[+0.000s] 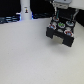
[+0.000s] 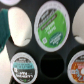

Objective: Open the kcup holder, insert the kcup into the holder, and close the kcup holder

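White tabletop (image 1: 30, 55) carries the black kcup holder (image 1: 61, 33), pods showing; the gripper (image 1: 62, 11) hangs above it, its claw state unclear; green-topped kcup (image 2: 51, 25) sits in a slot

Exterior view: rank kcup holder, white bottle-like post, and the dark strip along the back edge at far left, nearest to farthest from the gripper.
1. kcup holder: directly below the gripper, on the exterior view's right.
2. white bottle-like post: at the back, left of centre.
3. dark strip: back edge, at the exterior view's far left.
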